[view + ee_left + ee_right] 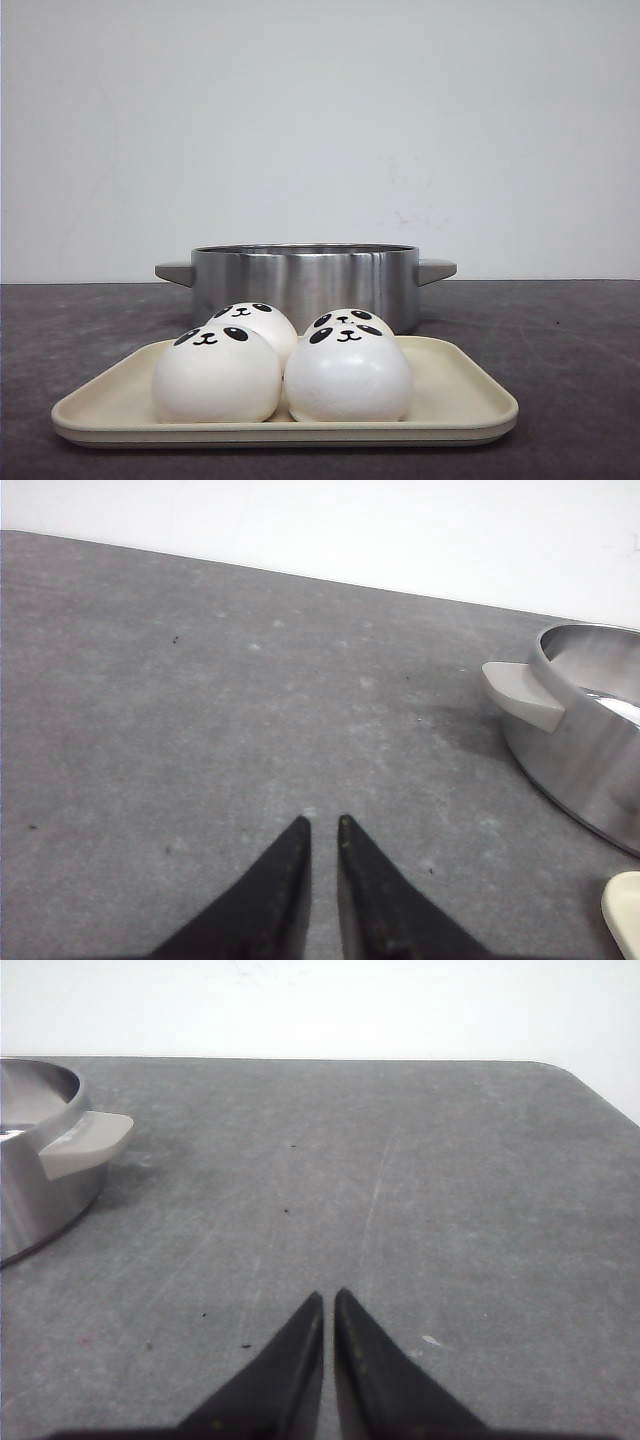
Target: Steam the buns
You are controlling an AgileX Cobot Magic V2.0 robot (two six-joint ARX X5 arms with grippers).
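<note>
Four glossy white panda-face buns sit on a cream tray (470, 410) at the front of the table: front left (216, 375), front right (348, 378), back left (258, 322), back right (350, 319). Behind the tray stands a steel pot (305, 275) with two grey handles. Neither gripper shows in the front view. My left gripper (322, 822) hangs over bare table to the left of the pot (585, 750), its jaws nearly together and empty. My right gripper (329, 1295) hangs over bare table to the right of the pot (30, 1180), its jaws together and empty.
The table is dark grey with a white wall behind. A corner of the cream tray (625, 910) shows in the left wrist view. The table's far right corner (560, 1068) shows in the right wrist view.
</note>
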